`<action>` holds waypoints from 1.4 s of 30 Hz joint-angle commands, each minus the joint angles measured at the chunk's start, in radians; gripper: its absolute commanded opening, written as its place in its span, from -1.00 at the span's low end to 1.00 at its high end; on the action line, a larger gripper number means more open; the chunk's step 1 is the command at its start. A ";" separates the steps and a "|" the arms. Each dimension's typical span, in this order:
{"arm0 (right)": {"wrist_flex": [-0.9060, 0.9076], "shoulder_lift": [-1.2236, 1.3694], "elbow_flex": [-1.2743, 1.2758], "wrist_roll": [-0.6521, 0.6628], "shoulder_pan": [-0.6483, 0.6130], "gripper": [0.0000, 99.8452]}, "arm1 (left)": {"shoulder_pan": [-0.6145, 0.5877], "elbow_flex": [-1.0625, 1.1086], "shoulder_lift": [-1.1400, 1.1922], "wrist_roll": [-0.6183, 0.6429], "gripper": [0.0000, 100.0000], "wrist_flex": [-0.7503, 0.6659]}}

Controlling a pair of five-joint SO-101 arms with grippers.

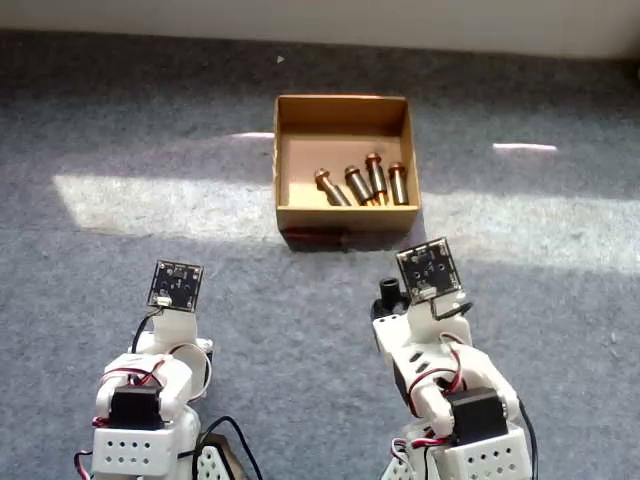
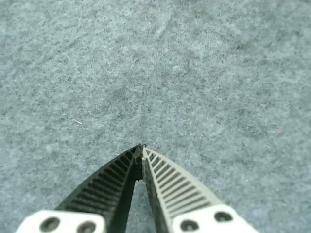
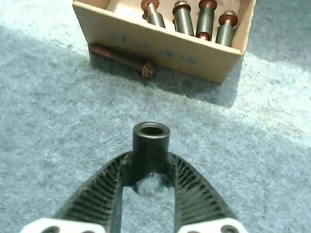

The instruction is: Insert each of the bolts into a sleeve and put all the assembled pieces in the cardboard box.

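Between the fingers of the right gripper (image 3: 149, 164) stands a dark sleeve (image 3: 150, 143), upright with its bore facing up, clamped on its lower part by fingers that are only as far apart as the sleeve is wide. Whether its base touches the grey table (image 1: 120, 120) cannot be told. From the high view this sleeve (image 1: 390, 291) sits near the middle of the table, a little towards the right edge and on the near side of the cardboard box (image 1: 342, 102). The box lies centrally, towards the far edge, apart from the gripper. A loose copper-coloured bolt (image 3: 121, 59) lies on its side on the table along the outside of the box's near wall, just beside it, beyond the held sleeve and well apart from the fingers. Inside the box four assembled pieces (image 1: 358, 184) lie side by side against the near wall. Over bare grey surface towards the near-left corner of the table, the left gripper (image 2: 142, 148) has its fingertips pressed together with nothing between them, far from the box and the bolt.
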 commanded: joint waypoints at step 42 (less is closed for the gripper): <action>-0.067 -0.214 0.104 -0.063 0.255 -0.99 | 0.002 -0.880 0.568 -0.807 -0.88 0.106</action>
